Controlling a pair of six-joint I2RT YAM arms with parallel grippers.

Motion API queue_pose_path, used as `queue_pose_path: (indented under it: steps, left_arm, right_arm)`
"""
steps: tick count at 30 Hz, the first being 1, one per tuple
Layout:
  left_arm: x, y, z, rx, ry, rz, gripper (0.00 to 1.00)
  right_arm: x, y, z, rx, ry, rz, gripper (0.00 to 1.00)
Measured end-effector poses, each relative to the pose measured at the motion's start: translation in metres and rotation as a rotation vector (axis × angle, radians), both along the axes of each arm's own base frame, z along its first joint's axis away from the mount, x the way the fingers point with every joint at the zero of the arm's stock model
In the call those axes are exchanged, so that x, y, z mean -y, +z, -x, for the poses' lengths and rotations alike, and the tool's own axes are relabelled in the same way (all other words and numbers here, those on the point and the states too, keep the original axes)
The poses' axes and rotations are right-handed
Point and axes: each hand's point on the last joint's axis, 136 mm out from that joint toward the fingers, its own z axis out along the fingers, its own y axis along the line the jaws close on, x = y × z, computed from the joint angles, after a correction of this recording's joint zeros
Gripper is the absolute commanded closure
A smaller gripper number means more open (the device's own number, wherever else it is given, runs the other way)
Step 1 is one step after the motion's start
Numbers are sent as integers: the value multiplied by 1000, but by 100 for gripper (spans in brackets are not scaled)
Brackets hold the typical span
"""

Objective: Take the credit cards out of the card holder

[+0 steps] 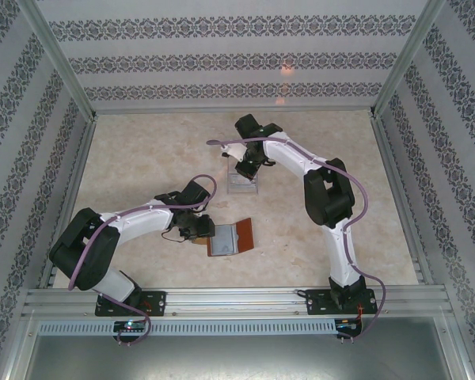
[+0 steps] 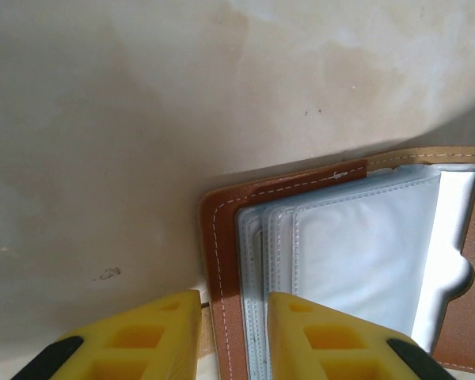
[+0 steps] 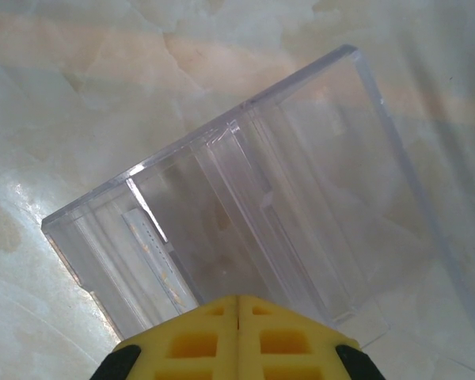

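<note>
I'm seeing the holder (image 1: 229, 236) lying open just below centre of the top view, with its right part cut off in the left wrist view. The left gripper (image 2: 233, 340) is straddling its brown edge, jaws narrowly apart; I can't tell whether they're pinching it. Cloudy sleeves (image 2: 356, 253) are showing no cards inside. The right gripper (image 3: 237, 309) is sitting fully closed and empty over the box (image 3: 253, 198).

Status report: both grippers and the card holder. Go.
Left gripper astride card holder's edge, grip unclear. Right gripper shut, empty, over clear box. Card holder open, sleeves up. No obstruction seen near it.
</note>
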Motion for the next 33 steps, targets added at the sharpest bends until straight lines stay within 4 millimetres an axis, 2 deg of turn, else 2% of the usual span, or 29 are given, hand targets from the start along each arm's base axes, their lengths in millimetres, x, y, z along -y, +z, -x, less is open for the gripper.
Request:
queue_pose_path:
  steps: [9,13,16,19,22,27,33]
  left_arm:
    - [0,0,0,0,0,0,72]
    - [0,0,0,0,0,0,73]
    - [0,0,0,0,0,0,73]
    - [0,0,0,0,-2,0,74]
    - [0,-1,0,-2,-4,-2,74]
    - [-1,-5,1,-11,-9,-10,75]
    - [-1,-5,2,-11,-15,-9,76]
  right_arm:
    - [0,6,0,12,-17,-14,100]
    - [2,29,6,45,-79,-49,92]
    - [2,50,15,66,-160,-104,91]
    - [0,67,31,62,-266,-180,92]
    - [-3,71,54,6,-384,-257,93]
    - [-17,54,100,-179,-558,-377,93]
    - [-38,31,162,-393,-684,-408,92]
